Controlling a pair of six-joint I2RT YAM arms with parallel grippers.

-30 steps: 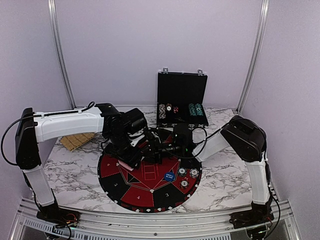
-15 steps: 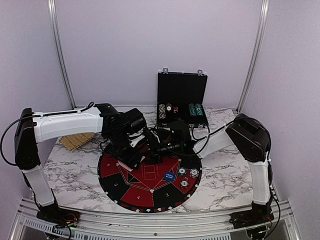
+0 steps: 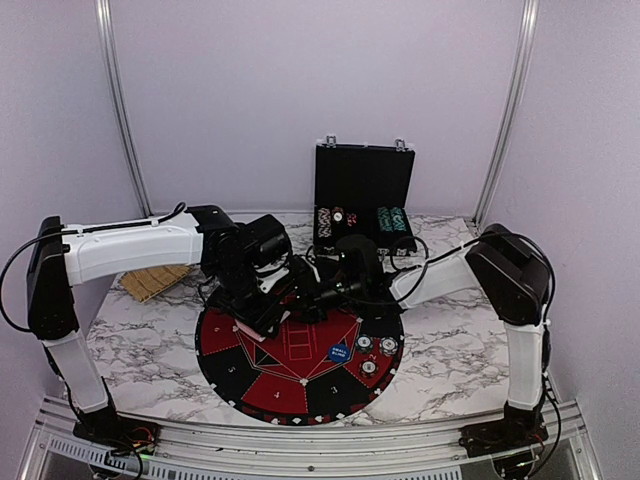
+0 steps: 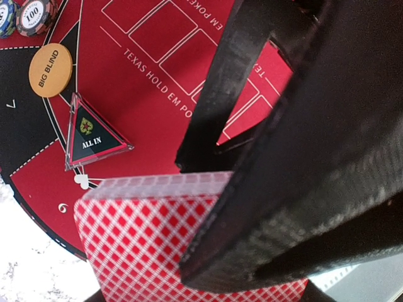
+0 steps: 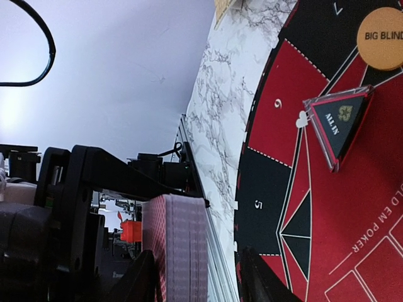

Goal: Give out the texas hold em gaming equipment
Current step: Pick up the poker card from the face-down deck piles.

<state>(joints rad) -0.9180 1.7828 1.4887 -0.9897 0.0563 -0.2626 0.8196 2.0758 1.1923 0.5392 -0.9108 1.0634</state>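
My left gripper (image 4: 189, 277) is shut on a deck of red-backed playing cards (image 4: 138, 239) and holds it above the left part of the round mat (image 3: 270, 385). My right gripper (image 5: 200, 283) is open, and its fingers stand on either side of the same deck (image 5: 179, 245) with a gap to spare. In the top view the two grippers meet over the mat, the left (image 3: 262, 318) and the right (image 3: 300, 295). An orange BIG BLIND disc (image 4: 50, 69) and a clear ALL IN marker (image 4: 91, 132) lie on the mat. Grey-white chips (image 3: 375, 350) and a blue disc (image 3: 339, 352) lie at its right.
The black hinged case (image 3: 365, 190) stands open at the back, with rows of chips (image 3: 395, 220) in it. A tan woven piece (image 3: 155, 282) lies at the left on the marble table (image 3: 450, 350). More chips (image 4: 34, 12) show at the left wrist view's top left.
My right arm has drawn back slightly to the right, and its open fingers now straddle the deck in my left gripper. The left arm has barely moved.
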